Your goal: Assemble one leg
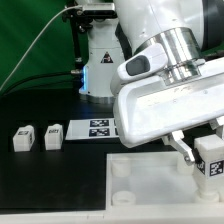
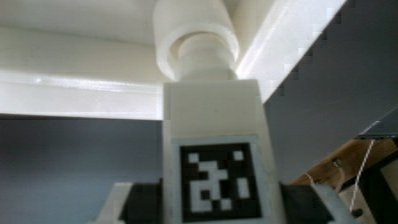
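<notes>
1. White plastic leg (image 2: 214, 110), bearing a black-and-white square tag (image 2: 217, 180), is pinched between the fingers (image 2: 128, 205) of the gripper (image 2: 210, 207).
2. It is held near the counter's (image 1: 60, 180) edge at the exterior view's right, over the large white piece (image 1: 150, 190).

A: Bright enough?
B: Bright. The arm's white shell (image 1: 165, 100) washes out against the dark table (image 1: 60, 175).
A: And the wrist view?
B: Soft throughout (coarse, too) — edges of the tag (image 2: 217, 185) on the leg (image 2: 217, 110) smear.

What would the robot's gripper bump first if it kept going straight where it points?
Probably the large white square piece with round corner sockets, met first by the small white plastic leg the gripper holds; depth unclear.
</notes>
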You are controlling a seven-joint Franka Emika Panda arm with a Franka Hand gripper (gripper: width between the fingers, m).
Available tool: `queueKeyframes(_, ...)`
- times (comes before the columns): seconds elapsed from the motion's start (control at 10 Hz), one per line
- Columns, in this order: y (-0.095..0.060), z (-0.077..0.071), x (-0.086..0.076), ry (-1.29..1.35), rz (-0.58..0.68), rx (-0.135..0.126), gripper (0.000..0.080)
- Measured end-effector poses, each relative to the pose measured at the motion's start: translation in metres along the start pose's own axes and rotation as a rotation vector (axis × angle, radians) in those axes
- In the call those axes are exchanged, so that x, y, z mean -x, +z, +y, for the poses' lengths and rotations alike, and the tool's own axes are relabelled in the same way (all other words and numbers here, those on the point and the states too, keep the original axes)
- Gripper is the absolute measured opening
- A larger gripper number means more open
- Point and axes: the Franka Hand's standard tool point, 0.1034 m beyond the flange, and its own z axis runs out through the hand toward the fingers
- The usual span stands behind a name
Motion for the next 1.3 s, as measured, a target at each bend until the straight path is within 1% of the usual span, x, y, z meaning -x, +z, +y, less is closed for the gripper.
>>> queueKeyframes(0.3, -0.0003, 0.0002, 0.0012, 0.000, 0.000, 0.001, 0.0291)
queueKeyframes(0.4, -0.0002, 0.0001, 0.0014, 0.000, -0.001, 0.001, 0.0319)
queueKeyframes(0.5, -0.0002, 0.0001, 0.0014, 0.000, -0.001, 0.001, 0.0502)
queueKeyframes(0.6, -0.0002, 0.0001, 0.0014, 0.000, -0.001, 0.001, 0.0502)
queueKeyframes(0.7, -0.0002, 0.0001, 0.0014, 0.000, -0.001, 0.001, 0.0618)
queueKeyframes(0.8, -0.0002, 0.0001, 0.0014, 0.000, -0.001, 0.001, 0.0640)
queueKeyframes(1.3, -0.0002, 0.0002, 0.0014, 0.000, -0.001, 0.001, 0.0649)
